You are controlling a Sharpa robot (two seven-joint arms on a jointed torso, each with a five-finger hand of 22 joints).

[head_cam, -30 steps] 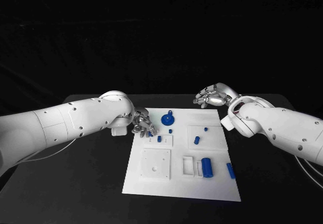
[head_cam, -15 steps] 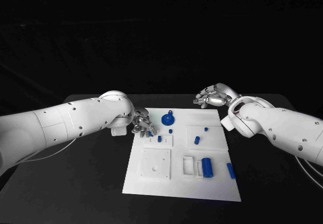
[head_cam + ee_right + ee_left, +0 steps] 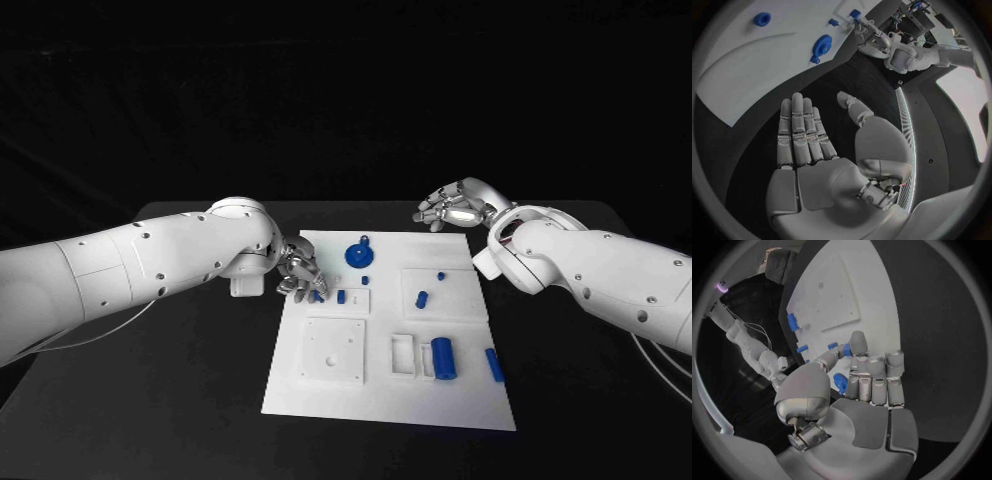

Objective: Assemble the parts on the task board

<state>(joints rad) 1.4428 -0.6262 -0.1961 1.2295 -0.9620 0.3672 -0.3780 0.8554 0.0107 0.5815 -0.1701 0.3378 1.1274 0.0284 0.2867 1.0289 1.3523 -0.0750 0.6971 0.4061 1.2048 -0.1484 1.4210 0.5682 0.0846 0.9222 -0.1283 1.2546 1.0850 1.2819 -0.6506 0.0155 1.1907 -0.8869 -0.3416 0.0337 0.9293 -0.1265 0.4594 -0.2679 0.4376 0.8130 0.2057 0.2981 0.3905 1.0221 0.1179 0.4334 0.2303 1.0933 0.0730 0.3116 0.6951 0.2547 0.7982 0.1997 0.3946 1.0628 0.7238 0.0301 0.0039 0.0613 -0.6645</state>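
The white task board (image 3: 389, 400) lies mid-table with several blue parts on it: a round knobbed piece (image 3: 361, 257), some small pegs (image 3: 342, 297) (image 3: 421, 298), a cylinder (image 3: 444, 358) and a bar (image 3: 493, 365). My left hand (image 3: 300, 275) hovers at the board's left edge with its fingers curled; it pinches a small blue part (image 3: 840, 383) between thumb and fingers. My right hand (image 3: 459, 205) is spread open, holding nothing, over the black table just beyond the board's far right corner. The right wrist view shows the round piece (image 3: 822, 46) and the board (image 3: 748, 70).
Raised white square plates (image 3: 335, 350) and slotted blocks (image 3: 404, 355) stand on the board's near half. Black table (image 3: 159, 380) surrounds the board on all sides. A cable (image 3: 101, 325) trails beneath my left arm.
My left hand has shifted slightly toward me along the board's left edge, still holding the small part. The right hand has not moved.
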